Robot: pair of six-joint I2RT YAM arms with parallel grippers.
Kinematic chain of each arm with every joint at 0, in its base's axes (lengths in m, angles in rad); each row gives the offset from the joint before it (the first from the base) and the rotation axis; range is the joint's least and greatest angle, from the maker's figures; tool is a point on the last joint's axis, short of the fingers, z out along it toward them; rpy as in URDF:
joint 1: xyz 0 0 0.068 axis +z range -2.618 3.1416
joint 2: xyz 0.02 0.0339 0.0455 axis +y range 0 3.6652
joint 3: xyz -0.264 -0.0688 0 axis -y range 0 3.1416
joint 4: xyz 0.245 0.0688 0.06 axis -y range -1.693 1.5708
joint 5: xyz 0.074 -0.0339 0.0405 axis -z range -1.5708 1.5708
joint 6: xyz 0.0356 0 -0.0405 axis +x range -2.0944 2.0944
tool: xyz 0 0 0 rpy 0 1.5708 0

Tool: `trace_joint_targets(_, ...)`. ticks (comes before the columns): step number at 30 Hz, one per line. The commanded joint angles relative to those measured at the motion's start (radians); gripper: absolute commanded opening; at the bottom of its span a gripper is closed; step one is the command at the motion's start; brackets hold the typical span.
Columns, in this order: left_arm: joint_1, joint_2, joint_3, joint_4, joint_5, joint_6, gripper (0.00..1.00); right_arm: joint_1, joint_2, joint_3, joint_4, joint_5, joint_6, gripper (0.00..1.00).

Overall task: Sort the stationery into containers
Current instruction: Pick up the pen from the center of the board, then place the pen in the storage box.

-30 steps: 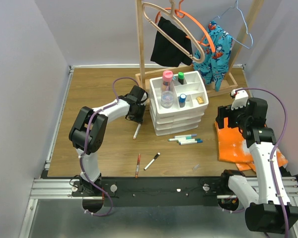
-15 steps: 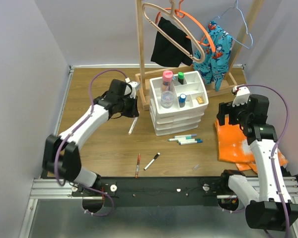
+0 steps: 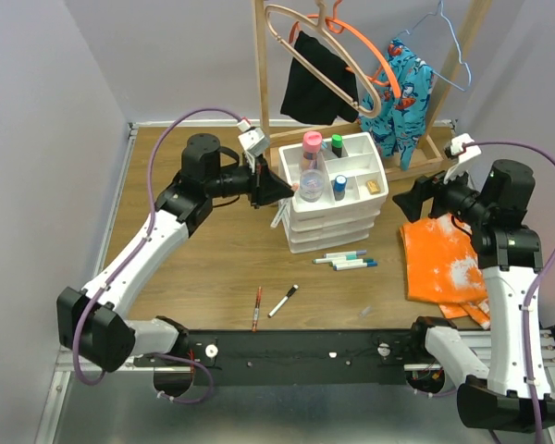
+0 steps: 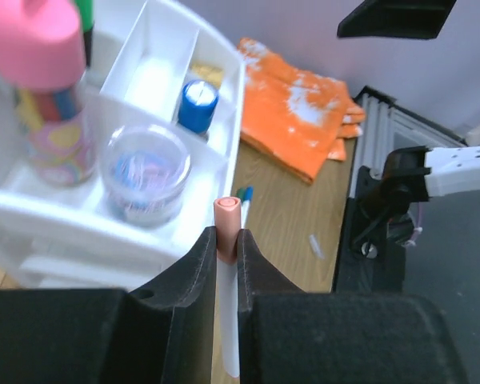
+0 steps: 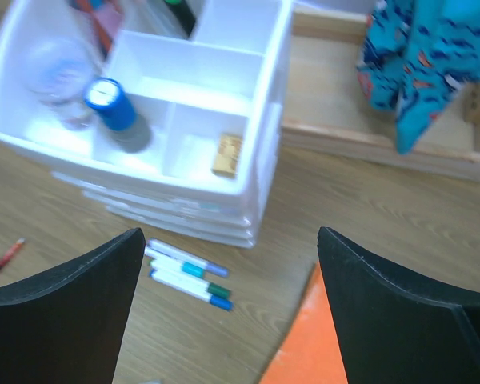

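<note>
My left gripper (image 3: 276, 191) is shut on a white pen with a salmon-pink cap (image 4: 226, 220), held above the table at the left edge of the white drawer organiser (image 3: 328, 227). Its top tray (image 4: 224, 104) holds a pink-capped bottle (image 3: 312, 148), a green-capped marker (image 3: 337, 143), a clear jar (image 4: 146, 168) and a small blue-capped bottle (image 5: 108, 100). Four white pens with lavender, teal, green and blue caps (image 3: 344, 260) lie in front of the organiser. A red pen (image 3: 257, 307) and a black-capped marker (image 3: 283, 301) lie nearer me. My right gripper (image 3: 409, 202) is open and empty, raised to the right of the organiser.
An orange cloth (image 3: 444, 264) lies on the table at the right, under my right arm. A wooden hanger rack (image 3: 268, 83) with clothes stands behind the organiser. A small yellow item (image 5: 226, 154) sits in the tray's right compartment.
My left gripper took the white pen from the table left of the organiser and lifted it to the tray's left edge. My right gripper rose higher above the table and turned toward the organiser.
</note>
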Motion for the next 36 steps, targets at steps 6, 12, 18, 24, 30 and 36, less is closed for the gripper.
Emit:
trace_joint_targets(6,-0.093,0.154,0.238,0.232,0.182,-0.120,0.13,-0.007,0.058,0.145,0.065,-0.439,0.230,0.93)
trace_joint_targets(12,-0.148,0.261,0.412,0.264,0.156,-0.196,0.13,-0.006,0.073,0.099,0.282,-0.567,0.404,0.86)
trace_joint_targets(18,-0.196,0.367,0.575,0.306,0.093,-0.285,0.13,-0.006,0.058,0.013,0.605,-0.554,0.554,0.82)
trace_joint_targets(24,-0.234,0.413,0.637,0.304,0.065,-0.298,0.12,-0.004,0.095,0.036,0.702,-0.611,0.603,0.82)
trace_joint_targets(30,-0.256,0.427,0.644,0.289,0.047,-0.285,0.12,0.011,0.119,0.031,0.816,-0.643,0.677,0.83)
trace_joint_targets(36,-0.259,0.456,0.689,0.281,0.028,-0.288,0.11,0.046,0.165,0.065,0.816,-0.680,0.677,0.83)
